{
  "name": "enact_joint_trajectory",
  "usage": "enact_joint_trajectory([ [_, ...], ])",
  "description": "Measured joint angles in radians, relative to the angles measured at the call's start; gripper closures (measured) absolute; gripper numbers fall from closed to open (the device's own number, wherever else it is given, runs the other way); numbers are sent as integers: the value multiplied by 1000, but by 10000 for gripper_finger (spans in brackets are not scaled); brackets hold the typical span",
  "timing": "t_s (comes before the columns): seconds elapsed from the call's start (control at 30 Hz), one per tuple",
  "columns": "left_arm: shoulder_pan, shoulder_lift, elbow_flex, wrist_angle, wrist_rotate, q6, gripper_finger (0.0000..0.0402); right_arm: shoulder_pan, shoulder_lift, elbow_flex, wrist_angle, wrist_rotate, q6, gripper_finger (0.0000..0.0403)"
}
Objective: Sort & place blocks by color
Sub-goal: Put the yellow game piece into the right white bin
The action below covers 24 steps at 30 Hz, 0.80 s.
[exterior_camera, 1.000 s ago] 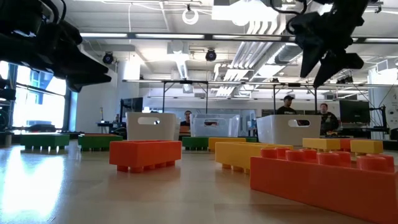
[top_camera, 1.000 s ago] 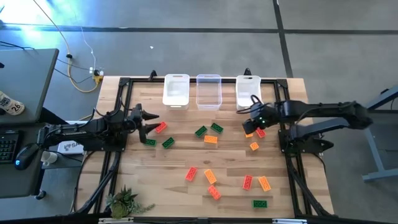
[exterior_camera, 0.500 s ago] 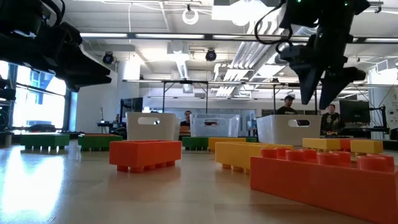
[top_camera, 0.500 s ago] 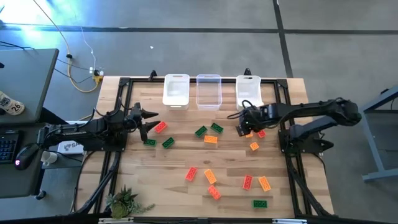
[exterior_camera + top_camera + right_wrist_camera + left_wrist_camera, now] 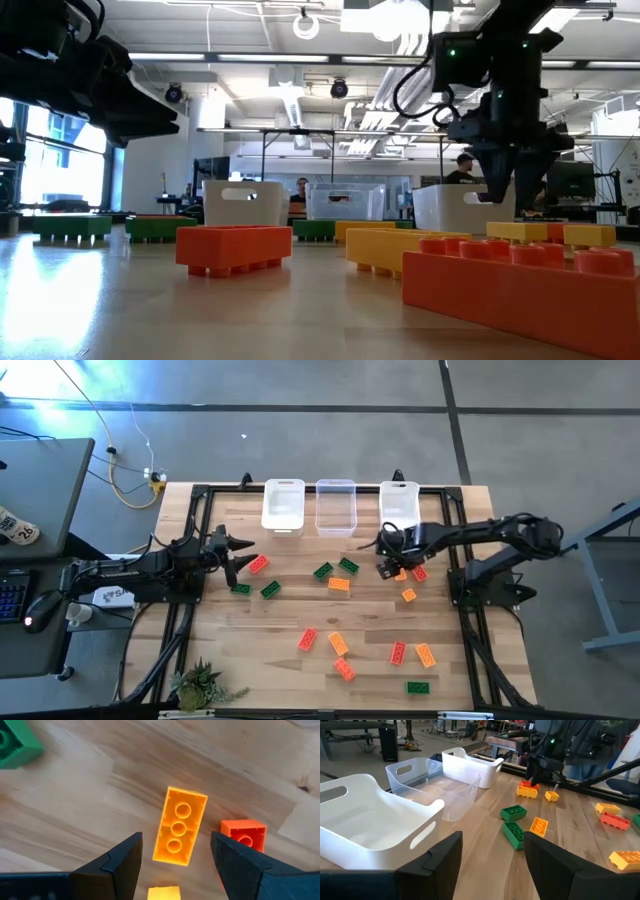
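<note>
Now the right end effector (image 5: 175,865) hangs low over an orange block (image 5: 179,826) lying flat on the desk (image 5: 300,610) just in front of the right-hand bin (image 5: 399,506), fingers apart and straddling it, nothing held. To grip well, I'd judge it should centre over the long sides, drop straight down and close squarely, clear of the red block (image 5: 244,834) just beside. The left end effector (image 5: 236,554) waits by the left edge, fingers apart, empty. Counted from above: three bins, all apparently empty, and about fifteen loose blocks, roughly five green, five red and five orange.
</note>
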Motion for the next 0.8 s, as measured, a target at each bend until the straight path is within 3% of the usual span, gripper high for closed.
enact_joint_trajectory([
  [0.37,0,0,0,0,0,0,202,-56,85,0,23,-50,-99,180],
  [0.8,0,0,0,0,0,0,202,-56,192,0,69,-11,-128,183],
])
